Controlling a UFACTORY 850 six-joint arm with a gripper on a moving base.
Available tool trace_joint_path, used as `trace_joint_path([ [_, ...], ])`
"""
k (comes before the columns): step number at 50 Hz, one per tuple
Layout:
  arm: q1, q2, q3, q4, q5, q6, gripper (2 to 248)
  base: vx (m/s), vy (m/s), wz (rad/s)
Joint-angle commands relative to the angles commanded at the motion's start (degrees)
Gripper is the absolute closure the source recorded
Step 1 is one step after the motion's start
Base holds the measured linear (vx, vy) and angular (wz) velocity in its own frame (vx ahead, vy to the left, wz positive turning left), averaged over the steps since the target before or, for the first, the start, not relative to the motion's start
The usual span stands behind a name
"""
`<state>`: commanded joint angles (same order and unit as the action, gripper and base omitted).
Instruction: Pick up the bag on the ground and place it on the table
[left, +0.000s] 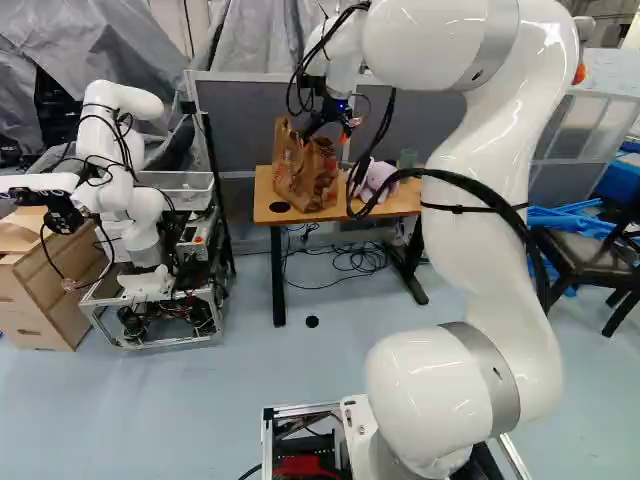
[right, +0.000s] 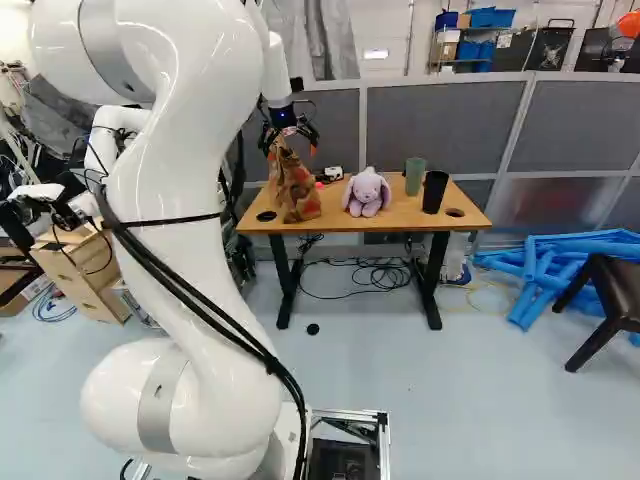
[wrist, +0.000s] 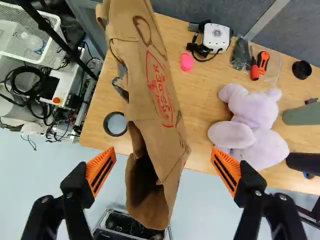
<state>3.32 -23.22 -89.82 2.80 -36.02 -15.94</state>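
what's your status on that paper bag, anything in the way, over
Gripper open, fingers spread either side of bag. Paper bag standing on table. Plush rabbit beside it, outside the fingers.

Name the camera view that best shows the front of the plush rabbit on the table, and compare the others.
The right base view: the plush rabbit sits there unobstructed, face forward. In the left base view, black cables cross in front of it. The wrist view shows it larger, but from above, without a clear face.
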Motion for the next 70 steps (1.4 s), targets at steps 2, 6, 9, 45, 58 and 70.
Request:
trace_joint_path([
  [2,-0.05,0.64,1.38,-0.05,1.4,0.26,3,0.0,0.0,0.0],
  [6,-0.16,1.95,4.21,-0.14,4.27,0.79,3,0.0,0.0,0.0],
  [9,-0.25,2.96,6.4,-0.21,6.49,1.2,3,0.0,0.0,0.0],
  [45,-1.36,16.07,34.75,-1.15,35.24,6.53,3,0.0,0.0,0.0],
  [58,-1.74,20.6,44.55,-1.47,45.18,8.37,3,0.0,0.0,0.0],
  [70,-2.06,24.35,52.65,-1.74,53.39,9.89,3,0.0,0.0,0.0],
])
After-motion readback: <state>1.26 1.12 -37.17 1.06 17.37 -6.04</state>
